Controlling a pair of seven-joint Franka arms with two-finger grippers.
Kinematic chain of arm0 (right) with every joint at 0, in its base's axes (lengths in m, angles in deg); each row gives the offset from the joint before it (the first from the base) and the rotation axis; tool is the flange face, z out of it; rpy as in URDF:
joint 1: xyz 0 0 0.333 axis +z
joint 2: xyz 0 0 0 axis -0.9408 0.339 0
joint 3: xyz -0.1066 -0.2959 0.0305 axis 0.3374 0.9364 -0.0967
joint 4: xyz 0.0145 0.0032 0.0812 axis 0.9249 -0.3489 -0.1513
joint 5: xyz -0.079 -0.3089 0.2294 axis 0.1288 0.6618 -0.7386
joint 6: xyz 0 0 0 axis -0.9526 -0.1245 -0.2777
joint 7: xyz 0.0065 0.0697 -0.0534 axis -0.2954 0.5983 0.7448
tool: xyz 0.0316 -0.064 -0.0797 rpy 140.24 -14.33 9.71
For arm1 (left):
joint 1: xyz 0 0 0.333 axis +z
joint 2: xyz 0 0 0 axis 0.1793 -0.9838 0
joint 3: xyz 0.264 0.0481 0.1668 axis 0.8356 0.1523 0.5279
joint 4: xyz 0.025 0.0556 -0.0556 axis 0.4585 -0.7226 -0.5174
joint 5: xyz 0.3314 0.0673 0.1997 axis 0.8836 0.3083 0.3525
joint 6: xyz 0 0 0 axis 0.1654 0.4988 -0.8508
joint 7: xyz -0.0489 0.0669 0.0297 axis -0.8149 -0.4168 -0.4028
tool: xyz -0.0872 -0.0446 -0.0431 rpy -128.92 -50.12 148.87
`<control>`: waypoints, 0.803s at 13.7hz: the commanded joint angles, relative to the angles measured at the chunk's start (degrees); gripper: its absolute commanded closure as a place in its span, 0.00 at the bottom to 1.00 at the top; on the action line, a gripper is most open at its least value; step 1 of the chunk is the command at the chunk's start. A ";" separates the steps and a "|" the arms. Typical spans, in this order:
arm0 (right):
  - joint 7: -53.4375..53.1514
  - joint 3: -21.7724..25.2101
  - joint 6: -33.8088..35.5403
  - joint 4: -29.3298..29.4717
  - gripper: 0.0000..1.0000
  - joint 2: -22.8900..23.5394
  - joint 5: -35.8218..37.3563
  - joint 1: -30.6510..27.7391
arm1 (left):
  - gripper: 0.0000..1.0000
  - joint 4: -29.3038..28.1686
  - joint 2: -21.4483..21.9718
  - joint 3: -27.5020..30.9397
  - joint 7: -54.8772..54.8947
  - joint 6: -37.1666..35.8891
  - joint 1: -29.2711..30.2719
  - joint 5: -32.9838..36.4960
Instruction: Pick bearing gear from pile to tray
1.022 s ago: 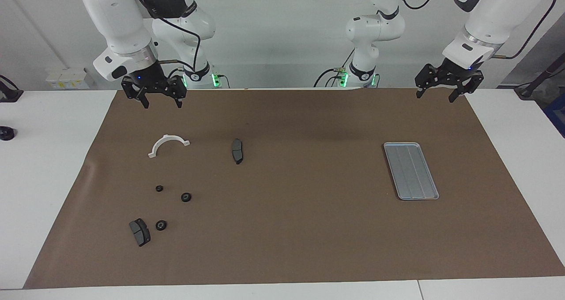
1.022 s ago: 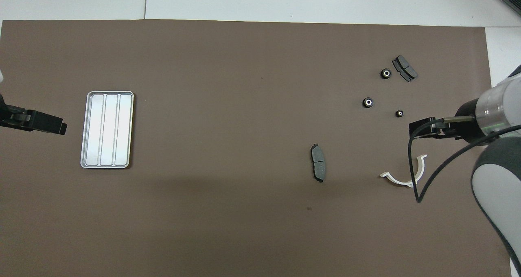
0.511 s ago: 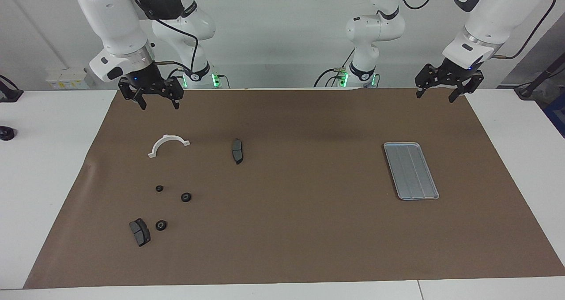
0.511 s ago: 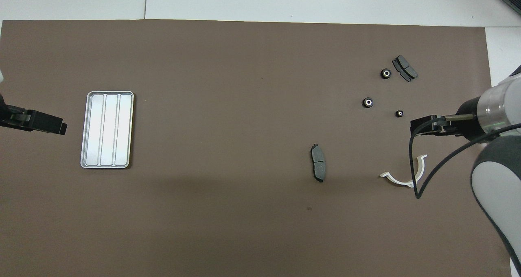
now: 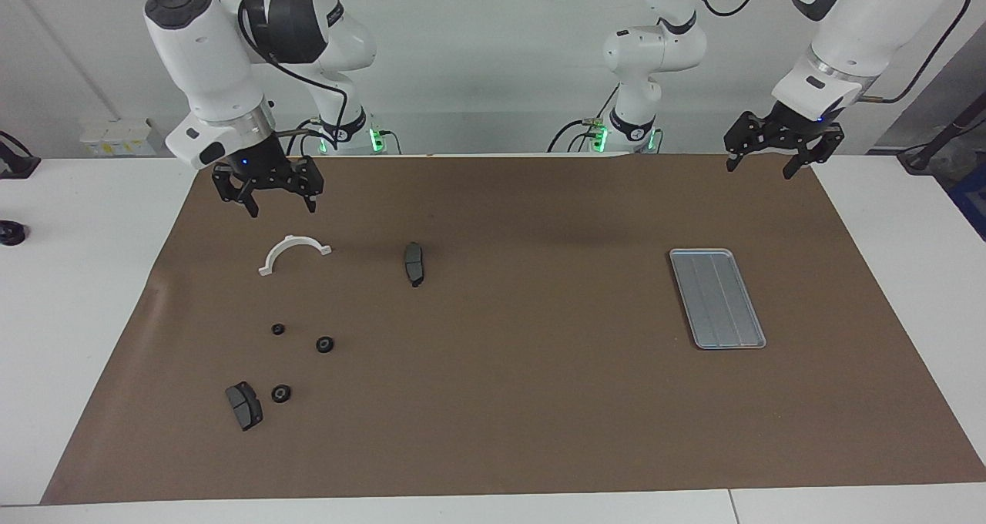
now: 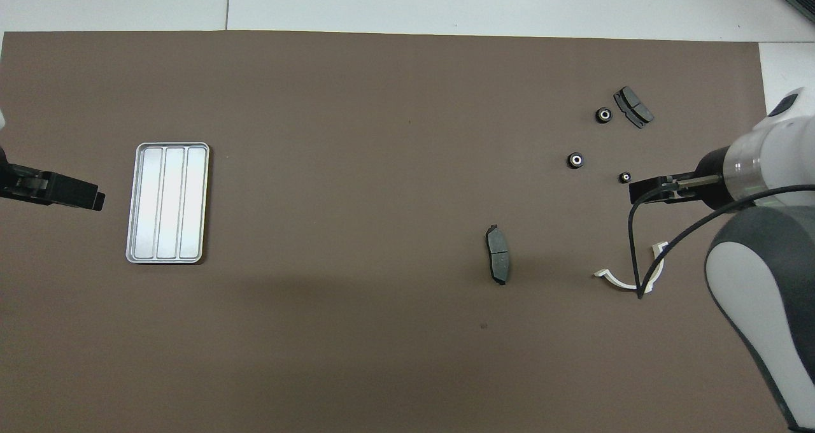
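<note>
The pile lies at the right arm's end of the brown mat. It holds three small black bearing gears [image 5: 278,329] [image 5: 325,344] [image 5: 281,393], two dark grey pads [image 5: 244,405] [image 5: 414,263] and a white half-ring bracket [image 5: 293,252]. From overhead the gears [image 6: 625,177] [image 6: 575,160] [image 6: 603,114] show pale centres. My right gripper [image 5: 282,208] [image 6: 637,193] hangs open and empty over the mat by the bracket [image 6: 621,282], touching nothing. The silver tray [image 5: 716,298] [image 6: 167,202] lies empty toward the left arm's end. My left gripper [image 5: 759,171] [image 6: 95,200] waits open and raised over the mat's edge near the tray.
A brown mat [image 5: 524,401] covers most of the white table. One grey pad [image 6: 498,262] lies apart from the others, toward the middle of the mat. The right arm's black cable [image 6: 633,255] loops over the bracket in the overhead view.
My right gripper has come down and moved out over the mat toward the bracket and the gears. The left arm and all the parts have stayed put.
</note>
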 commanded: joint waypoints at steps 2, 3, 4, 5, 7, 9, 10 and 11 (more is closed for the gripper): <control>1.74 -0.20 -8.92 -0.30 0.00 6.51 0.36 -0.95 | 0.00 -1.34 1.56 0.02 0.88 -0.49 0.25 0.80; 1.83 -0.20 -11.29 -0.21 0.00 8.35 0.54 -1.04 | 0.00 -1.34 1.56 0.02 0.88 -0.49 0.25 0.80; 1.91 -0.20 -13.84 -0.04 0.00 10.28 0.72 -1.12 | 0.00 -1.34 1.56 0.02 0.88 -0.49 0.25 0.80; 2.26 -0.11 -16.39 0.05 0.00 12.13 0.72 -1.21 | 0.00 -1.34 1.56 0.02 0.88 -0.49 0.25 0.80; 4.80 -0.11 -20.96 0.14 0.00 15.30 0.72 -2.52 | 0.00 -1.34 1.56 0.02 0.88 -0.49 0.25 0.80; 5.17 -0.11 -25.18 0.32 0.00 18.20 0.81 -2.71 | 0.00 -1.34 1.56 0.02 0.88 -0.49 0.25 0.80; 5.17 -0.11 -27.29 0.49 0.00 19.78 0.81 -2.62 | 0.00 -1.34 1.56 0.02 0.88 -0.49 0.25 0.80; 5.08 -0.11 -29.05 0.58 0.00 20.84 0.81 -2.45 | 0.00 -1.34 1.56 0.02 0.88 -0.49 0.25 0.80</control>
